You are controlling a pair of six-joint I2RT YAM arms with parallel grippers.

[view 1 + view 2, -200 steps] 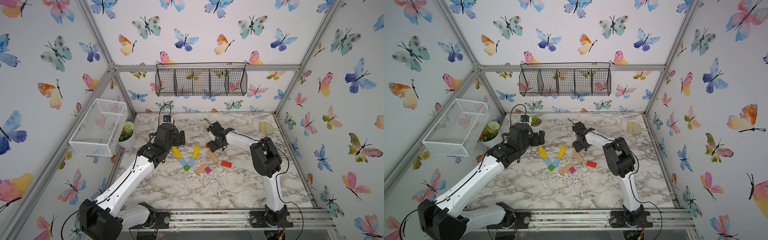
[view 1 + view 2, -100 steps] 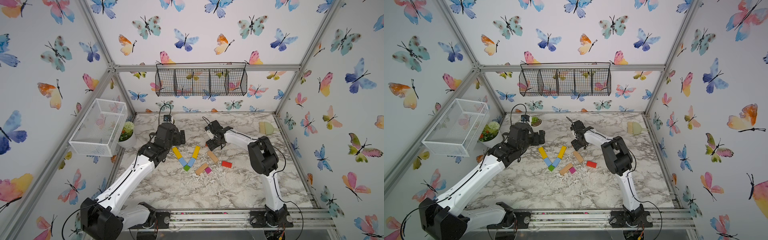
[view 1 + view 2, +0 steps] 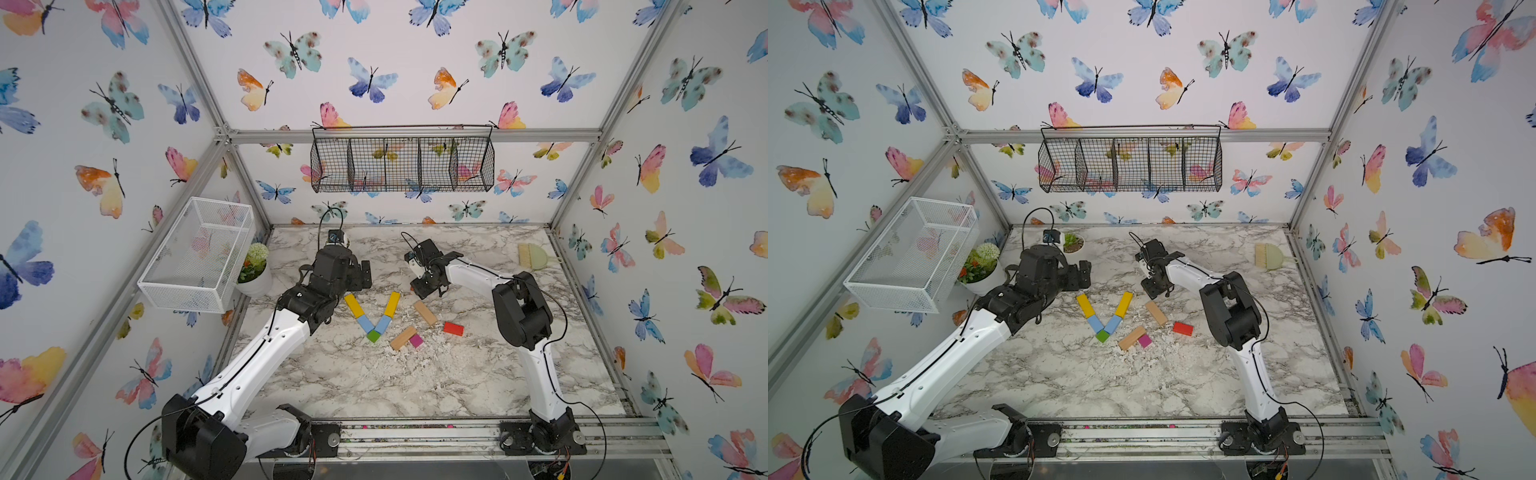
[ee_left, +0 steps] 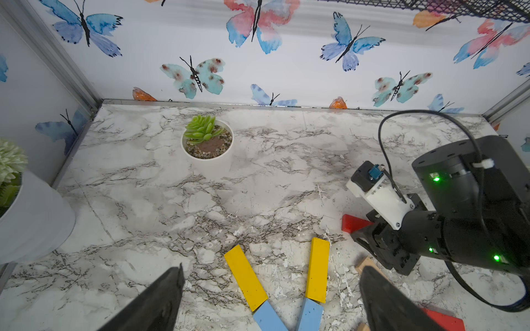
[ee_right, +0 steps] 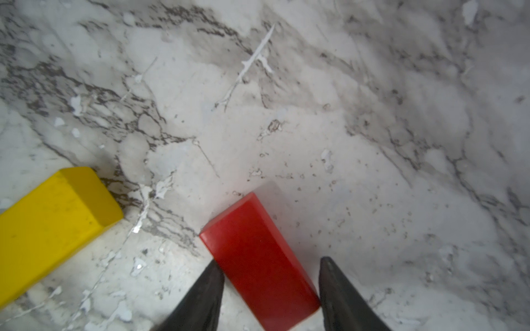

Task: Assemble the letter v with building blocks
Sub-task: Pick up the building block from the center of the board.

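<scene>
table (image 3: 374, 386): marble-look, matt, scuffed, white flecks | red block (image 5: 258, 258): smooth paint, faint sheen | yellow block (image 5: 51, 217): painted, matt, lightly marked | tan block (image 3: 425, 312): bare wood | far basket (image 3: 401, 164): black wire mesh | left arm (image 3: 266, 353): glossy white plastic

Bare tabletop (image 5: 329, 120) beyond red bar (image 5: 258, 258)

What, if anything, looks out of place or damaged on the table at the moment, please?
White flakes litter the marble table around the loose tan bar and magenta cube, as though its surface were chipped or scraped. Nothing else stands out.
</scene>
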